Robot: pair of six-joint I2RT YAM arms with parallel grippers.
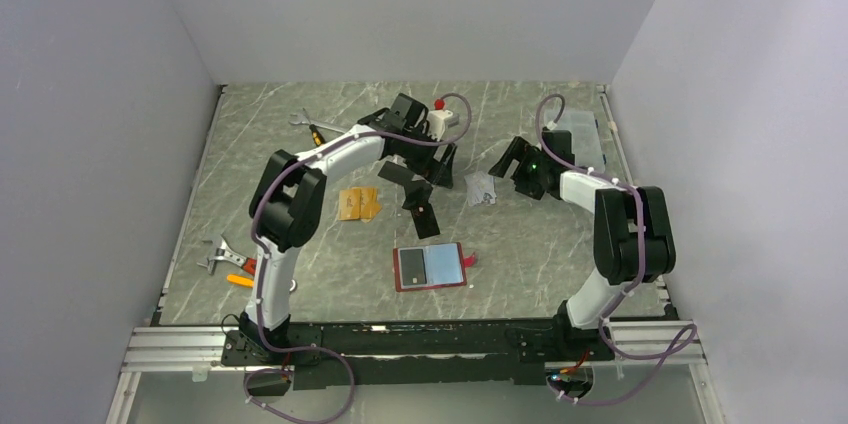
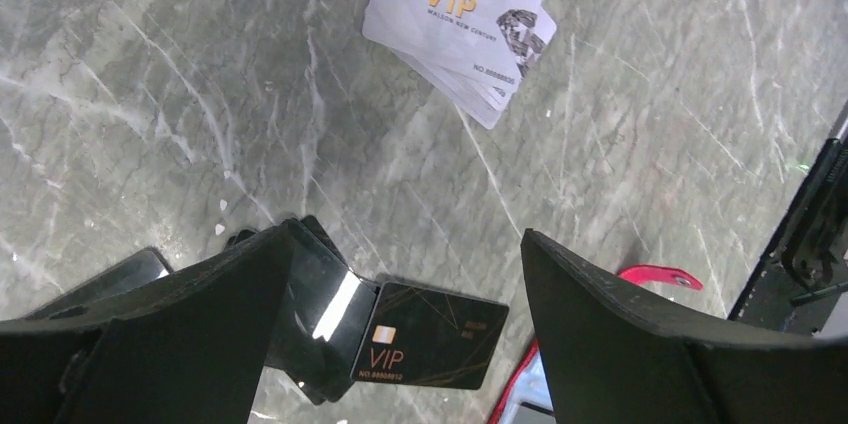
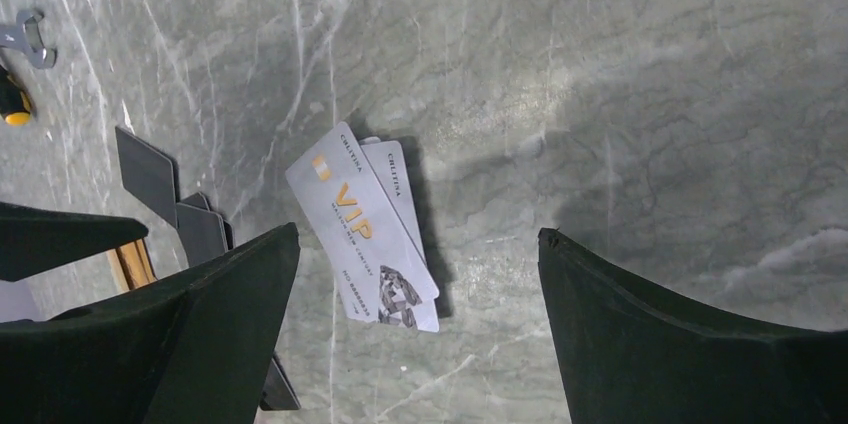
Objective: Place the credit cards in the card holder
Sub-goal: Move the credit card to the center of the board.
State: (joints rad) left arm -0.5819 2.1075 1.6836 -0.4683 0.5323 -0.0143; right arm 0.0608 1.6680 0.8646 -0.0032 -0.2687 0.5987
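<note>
Lying open nearest the arm bases, the card holder point(image 1: 430, 267) is a dark-red, leather-look rectangle spread flat on the worktop point(image 1: 300, 244). Its glossy clear sleeves face up, and a red snap tab point(image 1: 468, 261) juts from its 3 o'clock edge. The worktop is grey-green stone-look with thin white veins. Well off at the holder's 9 o'clock lie metal pliers point(image 1: 222, 259).

At the holder's 11 o'clock the orange cards point(image 1: 358, 203) sit in a small, slightly fanned stack. At its 12 o'clock are the black cards point(image 2: 430, 344), thin and glossy, and the top one shows a gold chip and gold "VIP" lettering. The left fingers point(image 2: 200, 324), matte black wedges, stand wide apart over them and hold nothing. One finger hides part of the black stack, and I cannot tell whether it touches.

At the black cards' 3 o'clock lie the silver-grey cards point(image 3: 365, 234). They are a fanned stack with a satin finish, gold chip, gold "VIP" and a dark faceted emblem at one corner. The right fingers point(image 3: 640, 334) are also spread wide and empty. The silver stack lies flat on the worktop below their gap, nearer one finger.

Farther off, at the right fingers' 1 o'clock, a clear compartment box point(image 1: 580, 139) sits by the worktop's far right edge. A wrench point(image 1: 300, 119) and a screwdriver point(image 1: 316, 132) lie at the far left.
</note>
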